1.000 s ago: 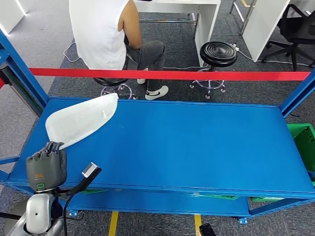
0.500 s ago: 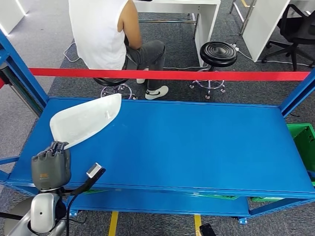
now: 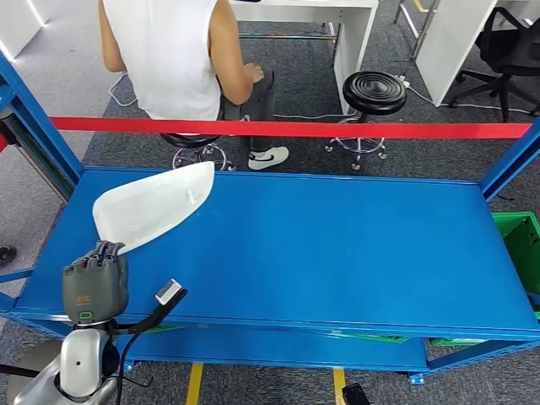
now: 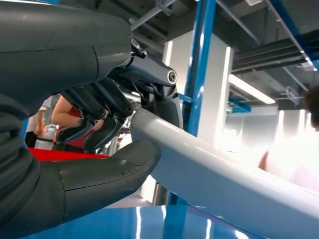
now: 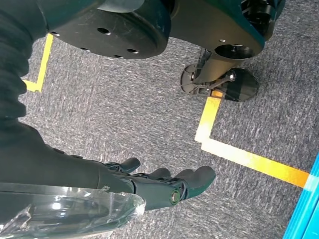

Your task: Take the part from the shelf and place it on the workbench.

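Note:
My left hand (image 3: pixel 95 283) grips the near end of a long white curved part (image 3: pixel 156 205), which reaches out over the left end of the blue workbench top (image 3: pixel 331 245). In the left wrist view the thumb (image 4: pixel 112 169) presses under the part (image 4: pixel 226 184) and the dark fingers (image 4: pixel 97 112) close over it. The part's far tip points toward the bench's back edge. My right hand (image 5: pixel 150 184) hangs over grey carpet with its fingers apart and nothing in them.
A red tape (image 3: pixel 287 129) runs across behind the bench. A person (image 3: pixel 172 59) sits on a stool just beyond it, beside a black stool (image 3: pixel 375 91). Blue uprights (image 3: pixel 38 126) flank the bench and a green crate (image 3: pixel 522 245) stands at the right.
My left hand has carried the white part a little to the right and further over the bench. The seated person has shifted to the left.

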